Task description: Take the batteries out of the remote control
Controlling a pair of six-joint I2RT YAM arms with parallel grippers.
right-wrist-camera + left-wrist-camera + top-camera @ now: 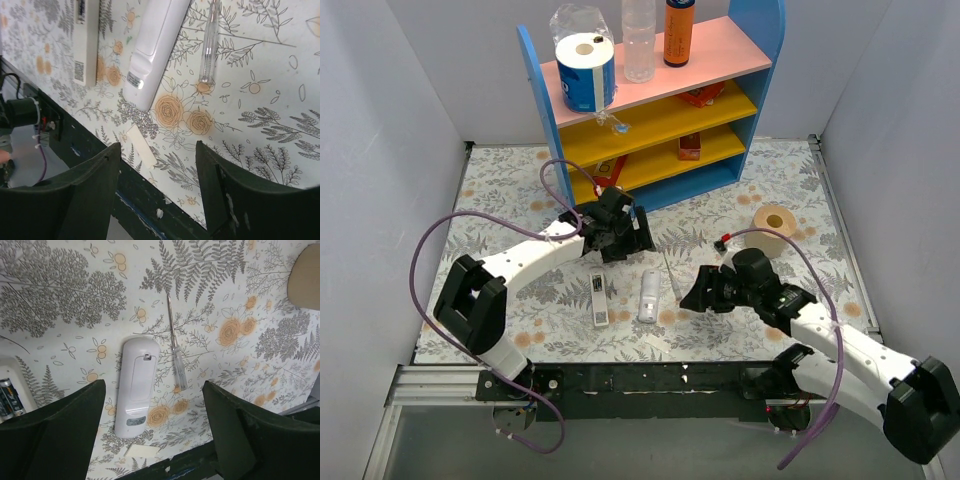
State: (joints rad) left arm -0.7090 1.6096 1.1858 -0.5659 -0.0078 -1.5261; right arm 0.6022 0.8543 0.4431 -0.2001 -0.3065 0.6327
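Dark batteries [6, 399]: apparently both seated in the open bay of the left remote [599, 299], none out yet. Loose cover [656, 346] lies near the table edge, so only the opening looks done and extraction is left. Second remote [648, 296], closed, lies just beside, then a screwdriver [672, 275]. Left gripper [623, 238], right gripper [705, 292]: jaws spread, empty.

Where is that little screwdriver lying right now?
In the top view, the screwdriver lies on the table between the two arms. It is just right of the closed white remote and left of the right gripper.
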